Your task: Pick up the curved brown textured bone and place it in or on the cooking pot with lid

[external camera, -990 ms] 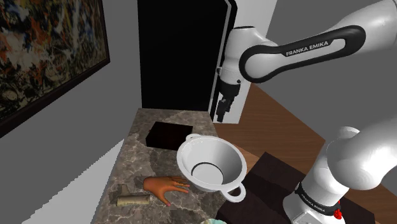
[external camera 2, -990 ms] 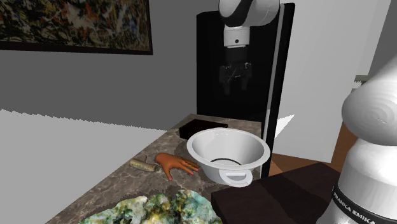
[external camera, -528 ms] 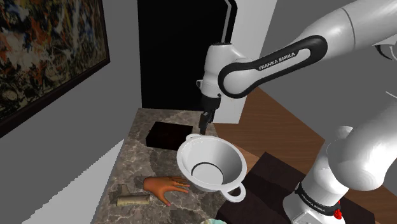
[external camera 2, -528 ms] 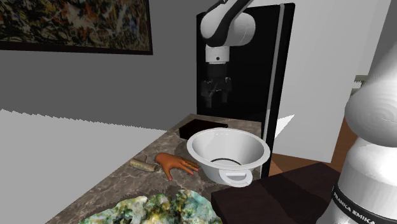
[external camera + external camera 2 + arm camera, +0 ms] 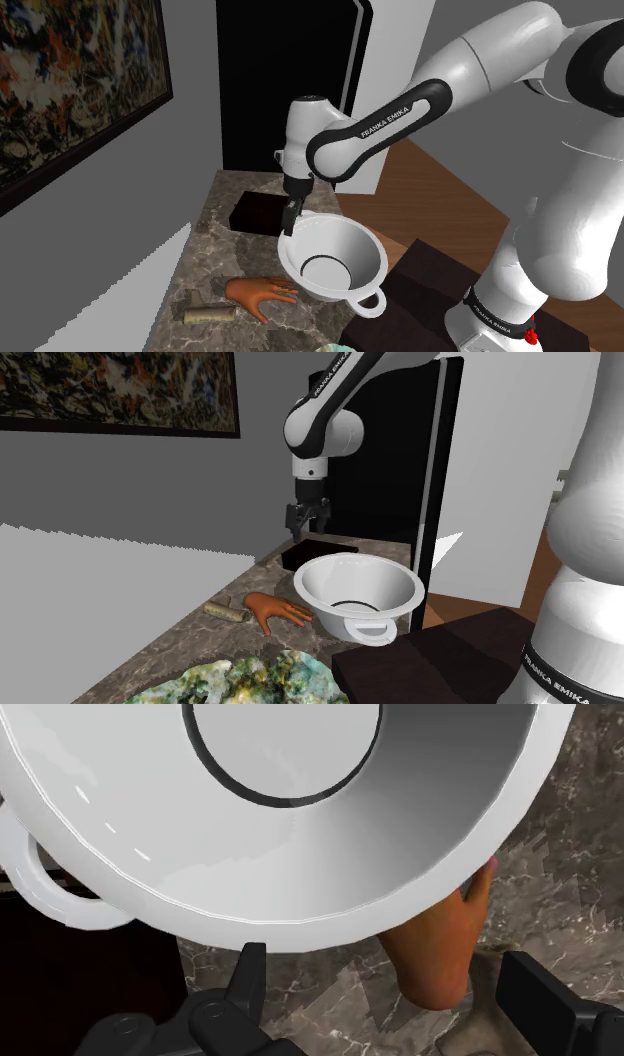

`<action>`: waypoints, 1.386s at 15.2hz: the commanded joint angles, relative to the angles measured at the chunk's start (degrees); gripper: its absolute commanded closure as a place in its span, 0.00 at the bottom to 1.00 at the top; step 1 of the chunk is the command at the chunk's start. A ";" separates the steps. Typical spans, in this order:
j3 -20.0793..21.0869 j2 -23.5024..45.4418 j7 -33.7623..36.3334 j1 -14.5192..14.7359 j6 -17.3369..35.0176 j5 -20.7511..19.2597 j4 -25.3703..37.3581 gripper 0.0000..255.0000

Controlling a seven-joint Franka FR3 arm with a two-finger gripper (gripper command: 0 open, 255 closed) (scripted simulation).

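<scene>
A white pot with loop handles stands lidless on the marble counter; it is also in the second exterior view and the wrist view. An orange-brown, hand-shaped piece lies against the pot's rim. Beside it is a short tan rod. My gripper hangs open and holds nothing. It is above the pot's far rim, pointing down. One black finger is over the counter by the rim.
A dark flat box lies at the counter's far end, in front of a tall black panel. A green mottled mass sits at the near end. A dark block flanks the pot. A painting hangs on the wall.
The arm has swung towards the shoulder view's left and come down. The gripper went from high beside the black panel to just above the pot's far rim, staying open.
</scene>
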 commanded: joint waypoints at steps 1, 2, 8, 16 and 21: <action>0.83 3.44 -0.25 0.90 1.04 -0.08 2.34 0.00; 1.17 5.30 -0.41 1.31 1.68 -0.23 3.54 0.00; 2.95 16.36 -1.32 4.17 4.46 -1.55 11.58 0.00; 4.72 30.78 -2.90 8.98 5.56 -3.70 24.61 0.00; 5.69 39.78 -4.33 12.50 4.76 -4.92 34.31 0.00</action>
